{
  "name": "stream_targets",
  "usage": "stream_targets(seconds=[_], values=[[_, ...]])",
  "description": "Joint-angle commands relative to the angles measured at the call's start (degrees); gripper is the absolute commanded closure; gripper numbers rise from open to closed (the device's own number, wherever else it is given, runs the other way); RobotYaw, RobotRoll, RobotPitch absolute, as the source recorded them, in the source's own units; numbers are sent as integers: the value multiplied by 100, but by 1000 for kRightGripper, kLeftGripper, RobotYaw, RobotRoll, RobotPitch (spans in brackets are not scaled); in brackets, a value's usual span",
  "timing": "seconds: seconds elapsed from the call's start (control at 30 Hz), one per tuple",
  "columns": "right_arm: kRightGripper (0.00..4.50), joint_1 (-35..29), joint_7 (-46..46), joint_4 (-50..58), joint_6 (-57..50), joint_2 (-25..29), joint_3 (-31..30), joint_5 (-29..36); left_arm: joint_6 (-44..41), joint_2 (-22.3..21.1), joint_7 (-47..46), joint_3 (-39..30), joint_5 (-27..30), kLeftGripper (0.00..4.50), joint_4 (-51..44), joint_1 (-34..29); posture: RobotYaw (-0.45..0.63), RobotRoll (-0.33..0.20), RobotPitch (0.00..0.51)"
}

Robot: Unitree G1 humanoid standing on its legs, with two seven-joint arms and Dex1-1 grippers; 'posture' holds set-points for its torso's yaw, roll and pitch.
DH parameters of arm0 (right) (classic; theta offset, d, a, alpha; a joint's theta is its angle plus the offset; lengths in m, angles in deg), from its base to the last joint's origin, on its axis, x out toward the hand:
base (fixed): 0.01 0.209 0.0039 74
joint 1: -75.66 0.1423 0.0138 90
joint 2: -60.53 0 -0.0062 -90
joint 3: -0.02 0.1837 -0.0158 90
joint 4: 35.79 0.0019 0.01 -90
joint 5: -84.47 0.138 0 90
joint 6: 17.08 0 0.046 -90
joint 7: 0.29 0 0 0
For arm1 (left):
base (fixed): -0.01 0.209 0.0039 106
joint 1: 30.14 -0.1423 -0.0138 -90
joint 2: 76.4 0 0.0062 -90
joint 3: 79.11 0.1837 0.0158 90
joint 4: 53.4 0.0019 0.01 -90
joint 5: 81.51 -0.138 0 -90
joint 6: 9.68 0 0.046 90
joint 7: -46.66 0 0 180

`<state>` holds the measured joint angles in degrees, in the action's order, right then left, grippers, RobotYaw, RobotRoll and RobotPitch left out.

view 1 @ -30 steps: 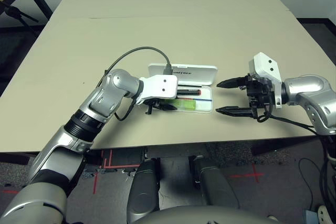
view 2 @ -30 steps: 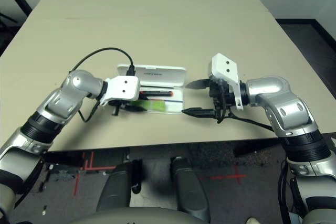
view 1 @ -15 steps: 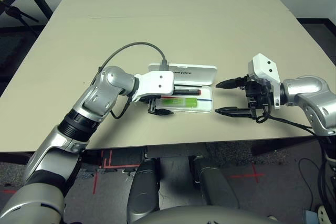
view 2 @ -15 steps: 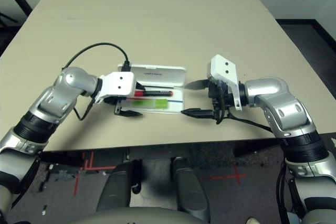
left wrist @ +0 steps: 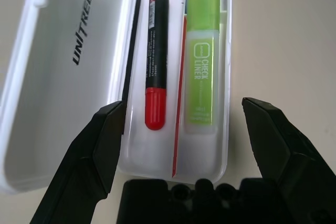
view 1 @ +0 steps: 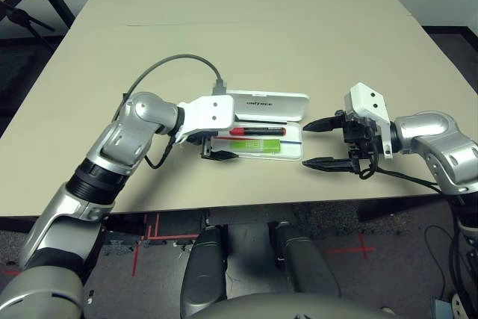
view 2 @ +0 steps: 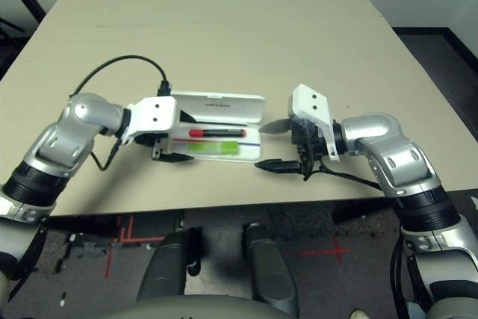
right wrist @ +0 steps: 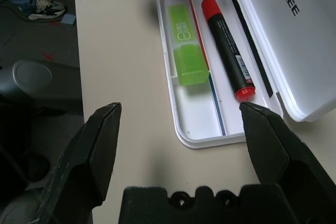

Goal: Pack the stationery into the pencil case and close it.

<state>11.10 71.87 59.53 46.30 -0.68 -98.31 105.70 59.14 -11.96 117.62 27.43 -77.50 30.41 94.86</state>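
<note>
- Pencil case (view 1: 265,121) lies open near your edge of the table (view 1: 246,28), between both grippers, with its lid (view 1: 270,104) folded back on the far side.
- Your left gripper (view 1: 211,150) stands spread wide and holding nothing at the case's left end; a clumsy sweep could shove the tray.
- Your right gripper (view 1: 326,143), also spread and holding nothing, sits just off the right end.
- Red marker (left wrist: 155,66) and green bar (left wrist: 201,74) lie flat inside; I can't see the dark stubby piece, so check before shutting.
- Push the lid from one end only and it may skid rather than latch.
</note>
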Motion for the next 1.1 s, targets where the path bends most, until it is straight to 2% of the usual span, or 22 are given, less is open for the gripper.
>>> stream_targets(seconds=[0.03,0.2,0.47,0.77,1.1], values=[[0,21,76,-108,85,130,63,-56,-286,48,-21,-178,356,15,-361,-79,-11,0,172],[0,117,88,-344,202,250,132,-118,-419,275,-4,76,457,15,-614,-50,-16,0,171],[0,80,55,-406,238,340,182,-154,-215,653,-95,457,280,15,-348,77,-31,0,171],[0,-210,-211,-462,-49,529,756,57,-32,846,-134,514,325,15,-236,121,-56,0,175],[0,-344,-266,-679,97,611,829,-25,124,1498,-144,969,192,15,165,284,-73,0,176]])
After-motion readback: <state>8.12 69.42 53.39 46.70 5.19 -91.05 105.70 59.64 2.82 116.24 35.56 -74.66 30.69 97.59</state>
